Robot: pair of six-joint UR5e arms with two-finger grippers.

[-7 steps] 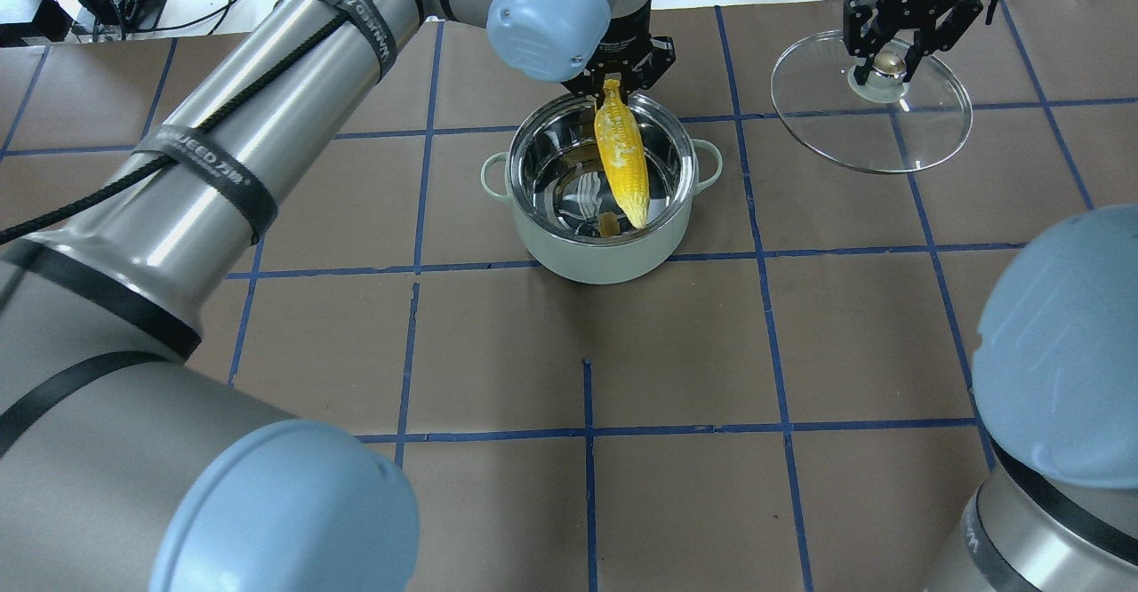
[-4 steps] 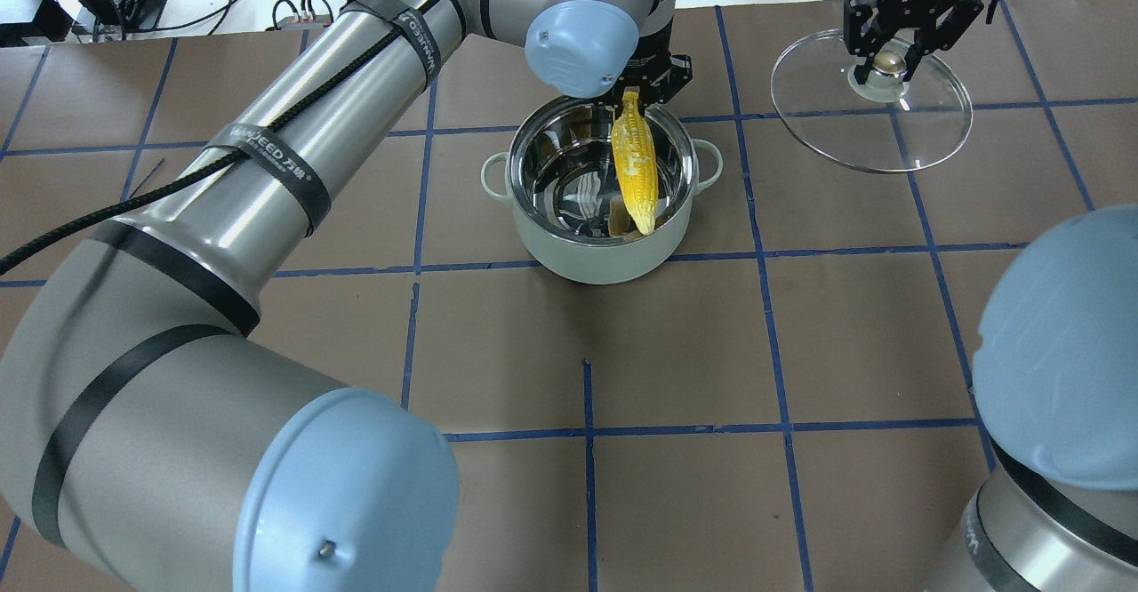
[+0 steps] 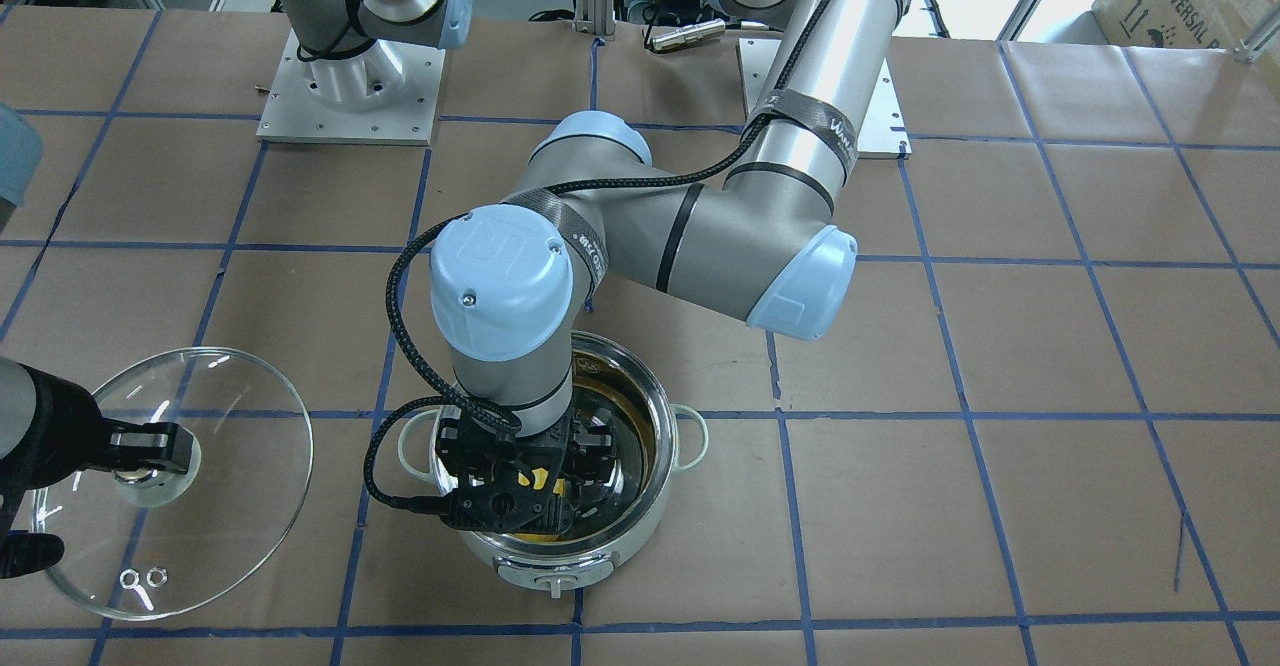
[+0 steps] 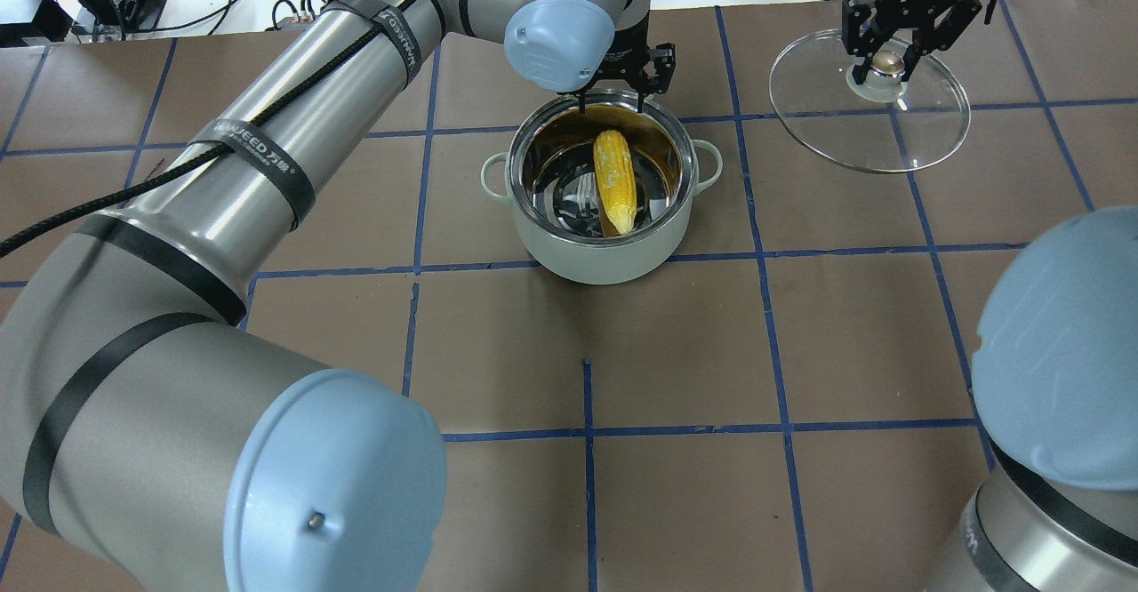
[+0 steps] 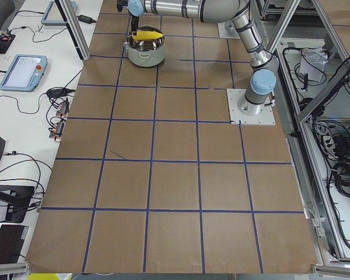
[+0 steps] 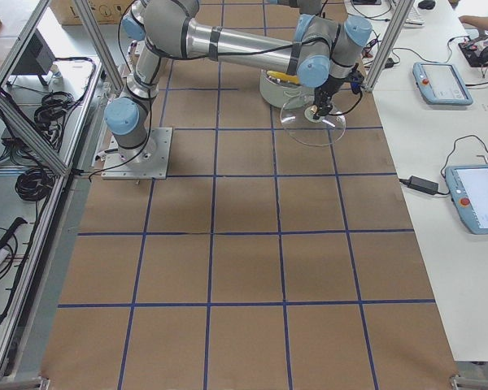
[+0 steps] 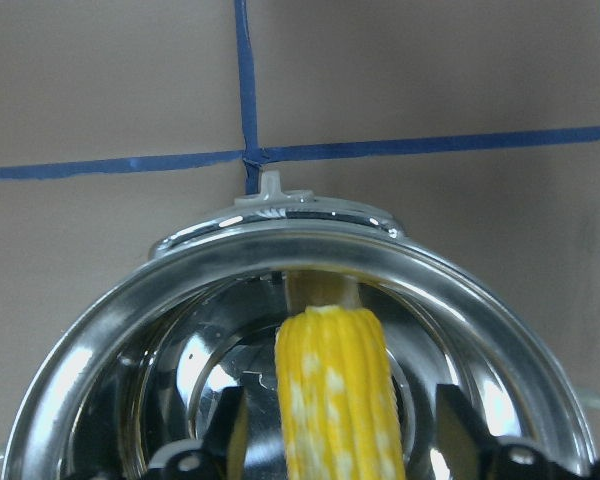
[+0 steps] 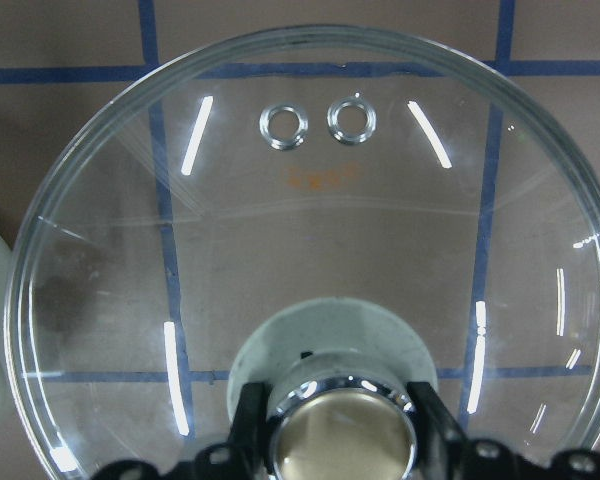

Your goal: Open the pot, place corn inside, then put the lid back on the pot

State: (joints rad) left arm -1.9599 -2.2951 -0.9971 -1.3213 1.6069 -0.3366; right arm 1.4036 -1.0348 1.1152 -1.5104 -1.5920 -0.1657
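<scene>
The pot (image 4: 587, 259) stands open at the table's far middle, grey-green outside and shiny steel inside. The yellow corn (image 4: 615, 179) lies inside it, its tip towards the near wall. My left gripper (image 4: 620, 85) hangs open over the pot. In the left wrist view the corn (image 7: 335, 400) sits between the spread fingers (image 7: 230, 430) with a gap on each side. My right gripper (image 4: 886, 63) is shut on the knob of the clear glass lid (image 4: 898, 139) and holds it tilted above the table, right of the pot. The knob (image 8: 342, 430) is clamped in the right wrist view.
The brown table (image 4: 676, 352) carries a blue tape grid. The left arm's elbow (image 3: 790, 286) reaches over the table to the near left of the pot. Tablets and cables (image 5: 23, 70) lie on the operators' bench beyond the far edge.
My left gripper has opened and let go of the corn, which has dropped from hanging over the pot to lying inside it. The right gripper and the lid have not moved.
</scene>
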